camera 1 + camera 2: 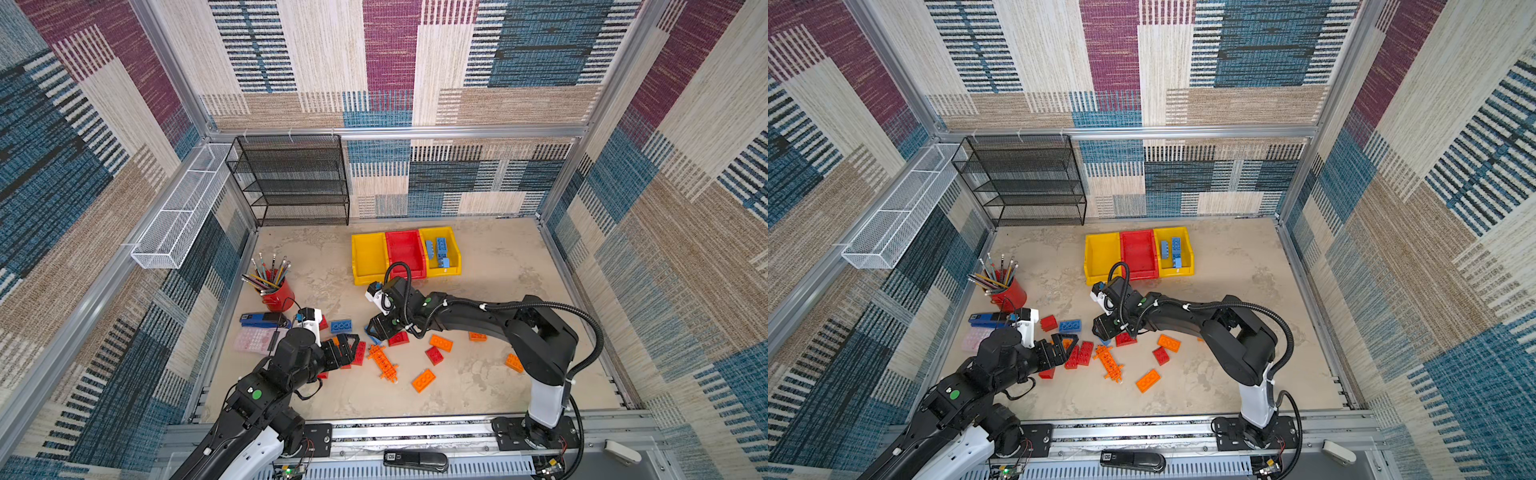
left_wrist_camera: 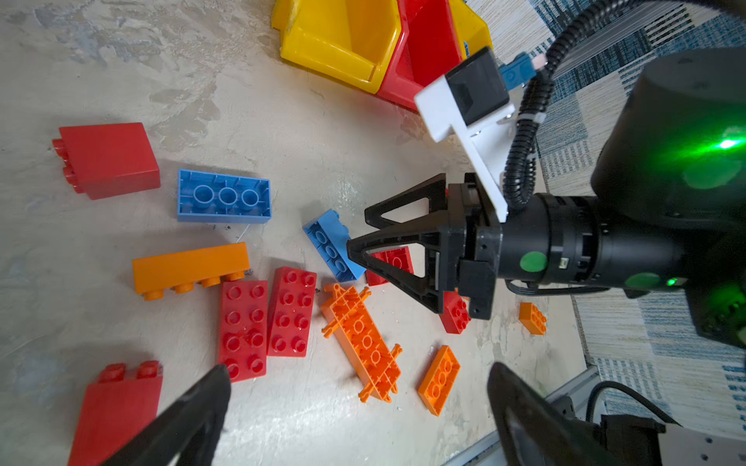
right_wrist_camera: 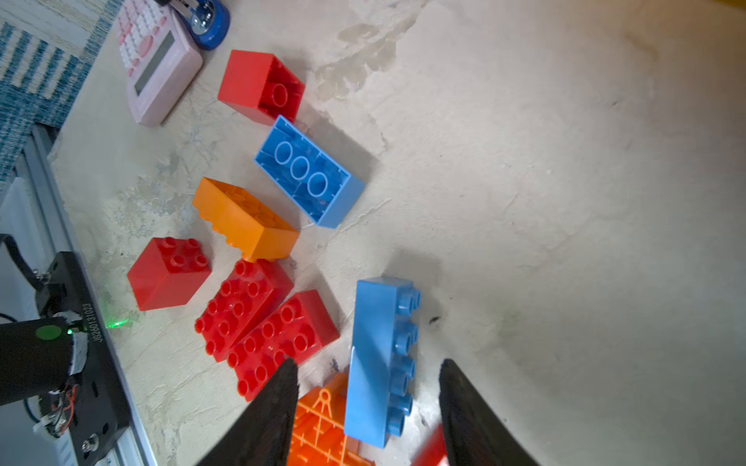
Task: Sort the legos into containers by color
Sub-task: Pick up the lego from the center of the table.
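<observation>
Red, orange and blue legos lie scattered on the table's near half. My right gripper (image 3: 368, 365) is open and straddles a blue brick (image 3: 379, 363) lying on its side, with a gap at each finger. In both top views the right gripper (image 1: 372, 332) (image 1: 1100, 330) is low over this pile. My left gripper (image 2: 359, 369) (image 1: 354, 347) is wide open and holds nothing, hovering by two red bricks (image 2: 266, 322) and the long orange holed plate (image 2: 365, 343). The three containers stand behind: a yellow one (image 1: 368, 255), a red one (image 1: 405, 249) and a yellow one (image 1: 456, 249) holding blue bricks (image 1: 441, 246).
An upside-down blue brick (image 1: 341, 326) lies by the left wrist camera. Loose orange bricks (image 1: 423, 380) (image 1: 514, 362) lie to the right. A red pencil cup (image 1: 277, 293), blue stapler (image 1: 264, 319) and pink calculator (image 1: 257, 340) crowd the left edge. A black mesh shelf (image 1: 291, 183) stands at the back left.
</observation>
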{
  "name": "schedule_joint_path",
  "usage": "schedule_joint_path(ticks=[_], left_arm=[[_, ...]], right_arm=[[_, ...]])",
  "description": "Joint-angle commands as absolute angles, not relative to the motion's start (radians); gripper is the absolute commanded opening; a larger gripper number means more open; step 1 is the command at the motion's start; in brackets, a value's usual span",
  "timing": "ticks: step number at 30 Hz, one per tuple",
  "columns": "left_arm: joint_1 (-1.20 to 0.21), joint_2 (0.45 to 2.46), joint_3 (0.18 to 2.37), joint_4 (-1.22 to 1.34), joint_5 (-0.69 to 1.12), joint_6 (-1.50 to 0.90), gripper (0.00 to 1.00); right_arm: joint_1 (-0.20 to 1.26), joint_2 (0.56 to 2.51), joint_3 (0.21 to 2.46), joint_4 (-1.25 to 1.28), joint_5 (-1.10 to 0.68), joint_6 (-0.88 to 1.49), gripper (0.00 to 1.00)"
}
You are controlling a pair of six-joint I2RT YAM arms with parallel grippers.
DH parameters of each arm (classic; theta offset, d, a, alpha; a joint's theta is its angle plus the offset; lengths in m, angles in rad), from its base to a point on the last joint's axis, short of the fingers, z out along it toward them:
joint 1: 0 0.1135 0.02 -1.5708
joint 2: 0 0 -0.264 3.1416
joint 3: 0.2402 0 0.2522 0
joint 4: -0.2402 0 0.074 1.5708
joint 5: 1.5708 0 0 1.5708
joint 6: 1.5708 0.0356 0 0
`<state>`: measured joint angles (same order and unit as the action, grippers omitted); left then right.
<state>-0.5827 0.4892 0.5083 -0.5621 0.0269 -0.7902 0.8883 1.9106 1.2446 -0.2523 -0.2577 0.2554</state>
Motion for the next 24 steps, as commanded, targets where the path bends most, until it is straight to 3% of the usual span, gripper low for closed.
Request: schedule_joint_path(ticks=[1,15,20,24], left_arm=[[-0.581,0.488,0.506,-0.556,0.005,-0.805,1.00],[-0.581,0.481,0.502,-0.561,-0.005,-0.791,1.00],[-0.581,0.483,0.496,-0.550,-0.007,-0.788,1.00],[-0.581,0.492,0.499,-0.540,-0.002,-0.786,1.00]], right_arm=[[0.892,1.940,1.272,-0.258,-0.235,0.240,0.58],[0.904,2.027,1.336,-0.313,-0.190,0.219,0.52],[0.905,2.045,1.354,-0.350,-0.150,0.215,0.42],[0.905,2.043,1.365,-0.367,-0.124,0.218,0.27]])
